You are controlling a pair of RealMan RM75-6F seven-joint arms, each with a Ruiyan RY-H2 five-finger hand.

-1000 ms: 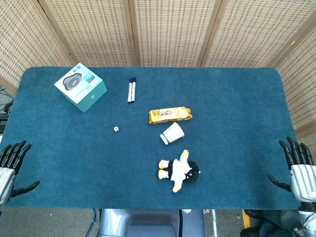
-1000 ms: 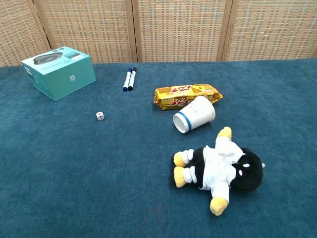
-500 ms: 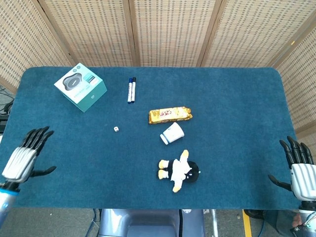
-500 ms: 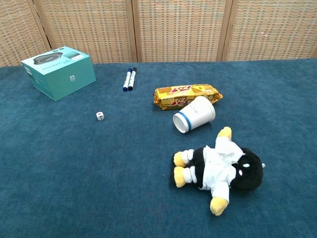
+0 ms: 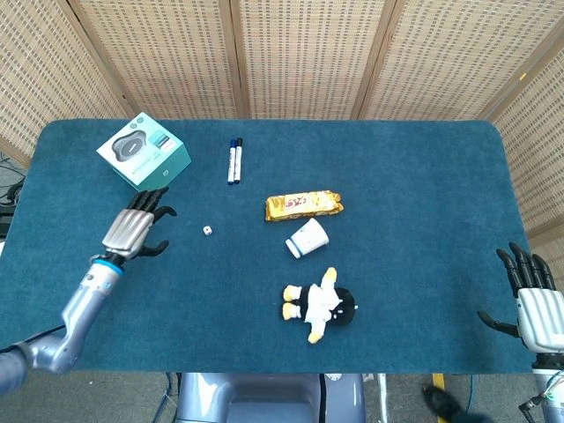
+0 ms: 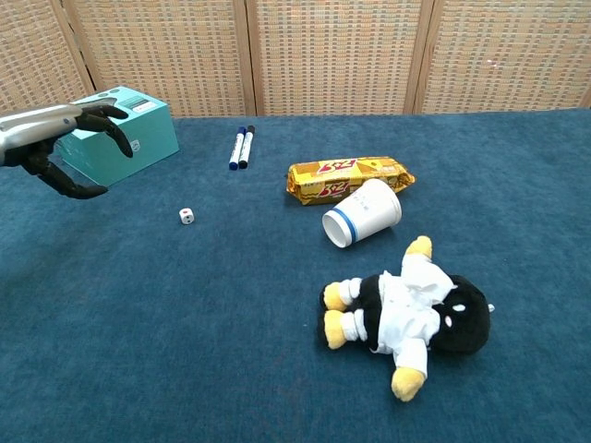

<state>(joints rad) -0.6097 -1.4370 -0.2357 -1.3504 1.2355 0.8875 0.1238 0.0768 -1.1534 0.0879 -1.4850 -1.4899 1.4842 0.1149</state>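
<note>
A: Head view first. Left hand [image 5: 134,229] hangs over the table [image 5: 423,176], fingers spread and slightly curled, holding nothing. It sits just below the teal box [image 5: 144,154], fingertips near the box's front corner, apart from it as far as I can tell.

B: Chest view agrees. Left hand [image 6: 57,138] comes in from the left edge, empty, in front of the teal box [image 6: 129,138]. Thumb hangs down, other fingers point at the box.

A: Nearest small thing?

B: White die [image 5: 206,231], to the right of the hand, not touching. Shows in the chest view too [image 6: 186,216].

A: Right hand?

B: Right hand [image 5: 535,304] at the table's far right edge, fingers splayed, nothing in it. Head view only.

A: Rest, quick. Two markers [image 5: 234,159] side by side, right of the box. Yellow snack packet [image 5: 303,204] mid-table, paper cup [image 5: 307,238] on its side just below it, plush penguin [image 5: 320,304] lying flat below the cup.

B: Cup's mouth faces the near-left in the chest view [image 6: 361,213].
</note>
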